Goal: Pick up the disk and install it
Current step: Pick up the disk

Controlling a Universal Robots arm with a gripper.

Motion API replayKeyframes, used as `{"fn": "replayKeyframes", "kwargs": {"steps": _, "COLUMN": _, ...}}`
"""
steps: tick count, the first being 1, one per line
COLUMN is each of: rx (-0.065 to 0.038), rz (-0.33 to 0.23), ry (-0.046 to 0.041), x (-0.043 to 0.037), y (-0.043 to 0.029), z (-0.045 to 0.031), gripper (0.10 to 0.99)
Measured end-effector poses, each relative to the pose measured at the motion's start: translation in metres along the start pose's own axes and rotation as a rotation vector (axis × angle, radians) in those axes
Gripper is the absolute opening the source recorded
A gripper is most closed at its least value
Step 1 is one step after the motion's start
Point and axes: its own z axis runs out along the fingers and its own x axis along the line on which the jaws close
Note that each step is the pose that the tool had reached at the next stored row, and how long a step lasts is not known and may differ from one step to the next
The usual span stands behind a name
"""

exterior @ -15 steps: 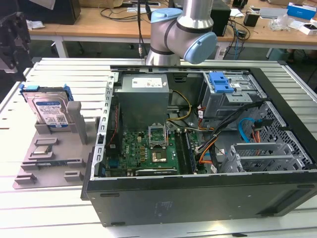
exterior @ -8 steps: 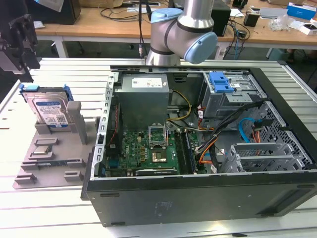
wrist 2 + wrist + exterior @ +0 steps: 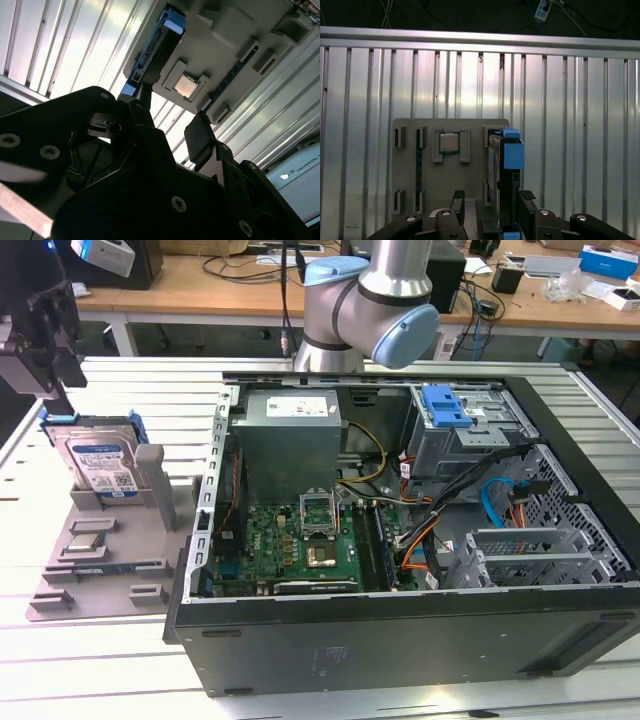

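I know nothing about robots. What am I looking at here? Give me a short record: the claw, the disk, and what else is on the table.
gripper: open, holding nothing, above the disk but not yet lined up with it
disk: stands on edge in the holder, outside the computer, not yet picked up
holder: grey tray, at the exterior view's left of the computer
chip: small square, set in the holder beside the disk
computer: side open, boards and cables showing
table: slatted metal, under everything
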Motion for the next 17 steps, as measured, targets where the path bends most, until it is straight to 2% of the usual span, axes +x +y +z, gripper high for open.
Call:
{"fn": "replayKeyframes", "kwargs": {"steps": 8, "rx": 0.000, "rz": 0.000, "ry": -0.0001, "x": 0.0003, "y": -0.0018, "z": 0.0098, "gripper": 0.541}}
{"fn": "replayKeyframes", "kwargs": {"steps": 14, "rx": 0.000, "rz": 0.000, "ry": 0.0002, "x": 0.0006, "y": -0.0032, "z": 0.0235, "gripper": 0.541}}
{"fn": "replayKeyframes", "kwargs": {"steps": 15, "rx": 0.000, "rz": -0.003, "ry": 0.0005, "x": -0.0025, "y": -0.0038, "z": 0.0302, "gripper": 0.541}}
{"fn": "replayKeyframes", "kwargs": {"steps": 17, "rx": 0.001, "rz": -0.017, "ry": 0.0012, "x": -0.0137, "y": -0.0033, "z": 0.0355, "gripper": 0.541}}
